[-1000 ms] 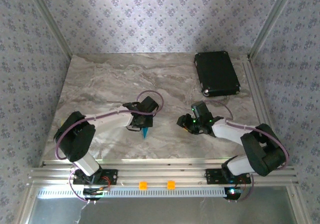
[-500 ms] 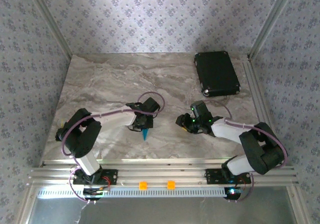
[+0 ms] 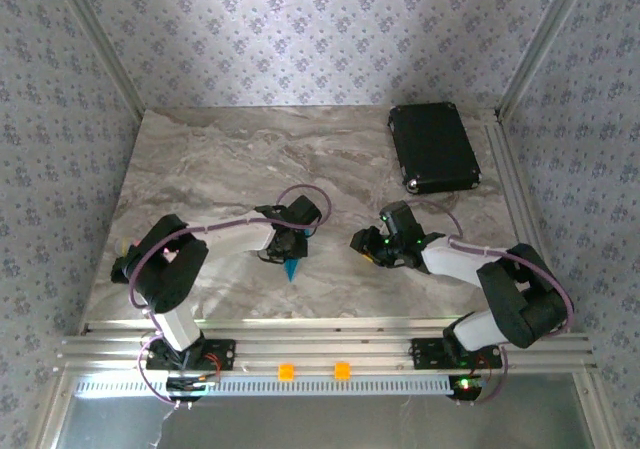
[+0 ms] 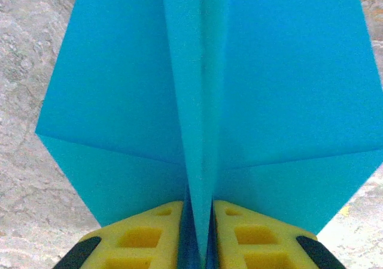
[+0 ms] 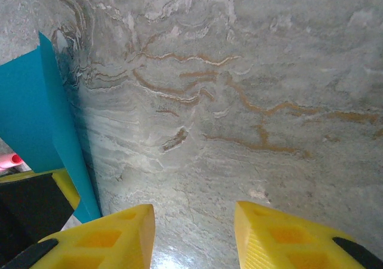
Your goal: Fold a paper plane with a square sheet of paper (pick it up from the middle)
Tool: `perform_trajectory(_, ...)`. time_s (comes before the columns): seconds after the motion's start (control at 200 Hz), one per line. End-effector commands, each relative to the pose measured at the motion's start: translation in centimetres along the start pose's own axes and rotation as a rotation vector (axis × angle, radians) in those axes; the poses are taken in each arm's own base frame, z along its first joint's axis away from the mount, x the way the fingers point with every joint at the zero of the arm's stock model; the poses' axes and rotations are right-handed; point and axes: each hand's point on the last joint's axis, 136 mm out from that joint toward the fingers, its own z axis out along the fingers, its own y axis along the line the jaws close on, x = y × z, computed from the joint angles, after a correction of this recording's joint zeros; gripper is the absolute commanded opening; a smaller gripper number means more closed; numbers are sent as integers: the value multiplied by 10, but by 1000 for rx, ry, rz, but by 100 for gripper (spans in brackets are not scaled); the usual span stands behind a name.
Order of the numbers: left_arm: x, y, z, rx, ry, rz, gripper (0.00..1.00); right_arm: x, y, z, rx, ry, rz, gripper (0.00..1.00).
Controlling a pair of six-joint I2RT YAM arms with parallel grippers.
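Observation:
The paper plane [image 3: 291,267] is bright cyan-blue and stands on the marble table [image 3: 200,169] near the front middle, nose towards the front edge. Seen from the left wrist, its wings [image 4: 114,89] spread to both sides and its centre fold rises between the yellow fingers [image 4: 143,236]. My left gripper [image 3: 283,249] straddles that fold, jaws slightly parted with a thin dark gap on each side. My right gripper [image 3: 362,244] hovers open over bare marble, to the right of the plane. In the right wrist view [image 5: 194,233] the plane's edge [image 5: 30,113] shows at far left.
A black rectangular case [image 3: 433,149] lies at the back right of the table. Aluminium rails [image 3: 320,347] run along the front edge and the right side. Patterned walls close in the back and both sides.
The left arm's elbow has swung in towards the table. The left jaws have parted a little around the plane's fold. The plane and the right arm have stayed nearly still.

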Motion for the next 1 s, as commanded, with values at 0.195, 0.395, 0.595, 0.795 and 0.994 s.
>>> perform_trajectory(0.195,13,13,16,-63,31,-13,26,-3,4,2,-4,1,2,42)
perform_trajectory(0.395,23,13,22,-100,40,-8,32,-4,6,1,-4,0,0,42)
perform_trajectory(0.595,23,1,22,-89,32,0,39,-4,4,0,-1,1,1,43)
perform_trajectory(0.795,16,-11,15,-63,8,-31,42,-8,7,-9,-1,-21,-15,43)
perform_trajectory(0.994,-3,-20,-12,-21,-62,-75,45,-15,7,-23,25,-55,-52,45)
